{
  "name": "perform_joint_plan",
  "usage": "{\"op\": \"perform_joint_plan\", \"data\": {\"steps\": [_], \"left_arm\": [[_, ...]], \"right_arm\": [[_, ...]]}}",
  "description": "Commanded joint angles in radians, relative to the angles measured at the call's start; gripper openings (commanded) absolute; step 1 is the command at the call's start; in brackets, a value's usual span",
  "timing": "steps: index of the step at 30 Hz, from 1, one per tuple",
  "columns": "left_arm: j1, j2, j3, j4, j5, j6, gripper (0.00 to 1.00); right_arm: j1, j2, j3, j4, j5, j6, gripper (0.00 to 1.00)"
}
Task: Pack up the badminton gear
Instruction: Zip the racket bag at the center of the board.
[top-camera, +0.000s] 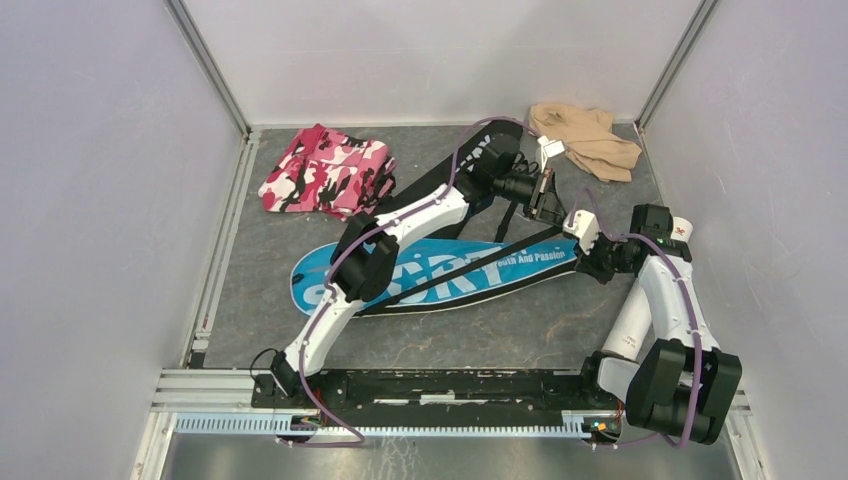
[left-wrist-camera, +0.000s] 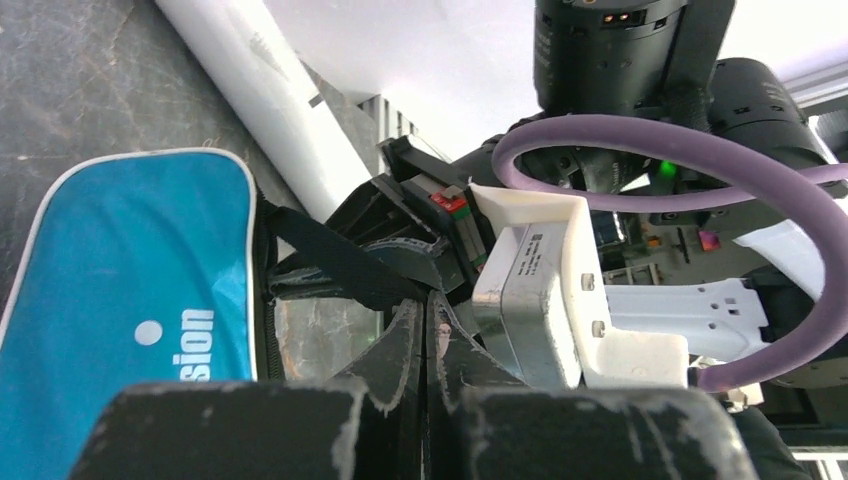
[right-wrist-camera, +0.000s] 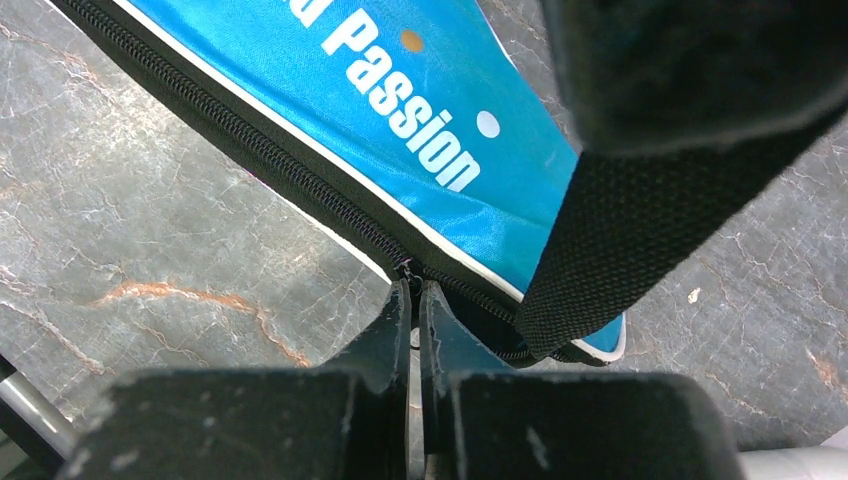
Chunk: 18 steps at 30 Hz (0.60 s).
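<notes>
Zipping the blue cover (top-camera: 450, 258) shut looks like the step in hand. A pink camouflage cloth (top-camera: 325, 170) sits at 11 o'clock on the counter (top-camera: 480, 330). The blue cover lies flat across the middle, broad head toward 9 o'clock and narrow end toward 3 o'clock. A black cover (top-camera: 500, 133) lies at 12 o'clock, partly under the left arm.

The left tool (left-wrist-camera: 425, 310) hangs above the blue cover's narrow end. Its jaws are pressed to a thin slit and appear to pinch the black strap (left-wrist-camera: 330, 255), which runs taut across the cover. Just beside it toward 4 o'clock, the right tool (right-wrist-camera: 413, 295) is down at the cover's edge. Its jaws are closed to a hairline on what looks like the zipper pull (right-wrist-camera: 405, 268), where the zipper track rounds the narrow end. A beige cloth (top-camera: 590, 140) lies at 1 o'clock, apart from both.

To do this well, I judge the right tool should draw the pull along the track's line, low and parallel to the counter. The left should keep the strap lifted clear of the teeth and hold the cover against the drag. A sideways tug could pull the tab free.
</notes>
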<state>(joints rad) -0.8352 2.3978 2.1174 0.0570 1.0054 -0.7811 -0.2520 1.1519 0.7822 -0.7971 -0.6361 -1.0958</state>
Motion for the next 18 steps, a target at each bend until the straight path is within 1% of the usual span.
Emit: {"op": "perform_joint_plan", "data": {"steps": [1,6,8,11,18], "left_arm": [[0.008,-0.006,0.089,0.286,0.031,-0.209,0.02],[-0.002,0.022,0.107,0.417,0.030,-0.315,0.02],[-0.004,0.037,0.114,0.457,0.021,-0.334,0.03],[-0.012,0.073,0.151,0.456,0.010,-0.316,0.05],[-0.022,0.166,0.220,0.447,-0.059,-0.283,0.05]], "right_arm": [[-0.004,-0.011,-0.018,-0.055,-0.026,0.023,0.00],[-0.002,-0.020,-0.012,-0.056,-0.055,0.027,0.00],[0.000,-0.023,-0.012,-0.057,-0.062,0.026,0.00],[0.005,-0.024,-0.008,-0.060,-0.075,0.027,0.00],[0.031,-0.040,0.005,-0.068,-0.099,0.043,0.00]]}}
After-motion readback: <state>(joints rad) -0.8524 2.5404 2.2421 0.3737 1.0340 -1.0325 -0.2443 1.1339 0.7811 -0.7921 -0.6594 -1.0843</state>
